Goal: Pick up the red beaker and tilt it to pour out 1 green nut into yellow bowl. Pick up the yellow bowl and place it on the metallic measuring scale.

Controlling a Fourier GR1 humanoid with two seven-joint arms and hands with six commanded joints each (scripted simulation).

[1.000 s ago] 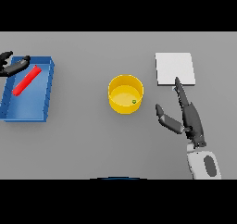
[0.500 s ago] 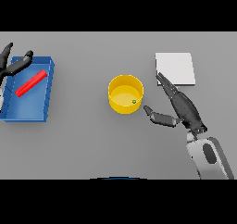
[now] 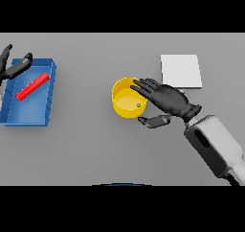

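The yellow bowl (image 3: 125,100) stands near the table's middle with a small green nut (image 3: 139,105) inside it. My right hand (image 3: 168,99) is open at the bowl's right side, its fingers lying over the rim and its thumb (image 3: 154,122) below the bowl. The red beaker (image 3: 32,86) lies on its side in the blue tray (image 3: 28,113) at the left. My left hand (image 3: 13,68) hovers open at the tray's far left corner, holding nothing. The metallic measuring scale (image 3: 180,71), a pale square plate, lies behind and right of the bowl.
The blue tray's walls stand at the table's left edge. My right forearm (image 3: 215,145) crosses the lower right part of the table.
My right hand has swung left from beside the scale until its fingers reach over the bowl's rim. My left hand has stayed near the tray's far left corner.
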